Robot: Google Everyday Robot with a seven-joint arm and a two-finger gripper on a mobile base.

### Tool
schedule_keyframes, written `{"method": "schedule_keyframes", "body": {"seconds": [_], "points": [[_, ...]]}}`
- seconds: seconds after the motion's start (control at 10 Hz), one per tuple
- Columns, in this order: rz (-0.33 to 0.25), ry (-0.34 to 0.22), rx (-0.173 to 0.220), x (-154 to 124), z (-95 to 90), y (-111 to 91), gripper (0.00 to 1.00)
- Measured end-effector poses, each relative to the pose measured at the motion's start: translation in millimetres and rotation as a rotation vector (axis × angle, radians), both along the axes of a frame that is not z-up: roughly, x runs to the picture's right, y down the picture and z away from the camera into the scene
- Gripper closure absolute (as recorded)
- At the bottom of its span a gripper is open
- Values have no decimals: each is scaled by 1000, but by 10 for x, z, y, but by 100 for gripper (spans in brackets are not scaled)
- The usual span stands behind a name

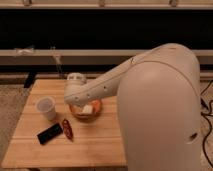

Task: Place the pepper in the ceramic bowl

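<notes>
Observed: my claw (80, 101) is at the end of my white arm (107, 86), which reaches in from the right edge of the light wooden slatted bench (100, 146) towards its middle. The claw is held well above the shallow round orange-brown ceramic bowl (95, 107), and the rounded wrist housing covers most of it. I cannot tell how far the claw is open, nor whether it has hold of anything. The bowl stands about midway between the far and near edges, slightly left of centre, with its far rim hidden under my arm. A pale block (88, 109) lies inside it. The small, slim, glossy dark red pepper (67, 129) lies flat on the bench, outside the bowl, towards the near edge and to the left of the bowl. Its long axis runs roughly from the far edge to the near edge, and it is clear of the bowl's rim. Just to its left lies a flat black rectangular slab (49, 134), set at an angle. Whether the slab and the pepper touch cannot be determined. A white plastic cup (46, 108) stands upright nearer the left edge, farther back than the slab and apart from the bowl. My large white body (160, 115) covers the right edge of the bench and both right corners.
</notes>
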State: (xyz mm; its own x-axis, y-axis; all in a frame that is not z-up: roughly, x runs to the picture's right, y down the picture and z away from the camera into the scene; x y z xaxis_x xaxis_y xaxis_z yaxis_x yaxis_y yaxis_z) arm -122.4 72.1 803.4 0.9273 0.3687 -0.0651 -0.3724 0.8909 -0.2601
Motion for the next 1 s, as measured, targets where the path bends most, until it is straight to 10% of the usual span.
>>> {"method": "schedule_keyframes", "body": {"seconds": [1.0], "points": [[-32,-24,23,-209,-147,97,20]]}}
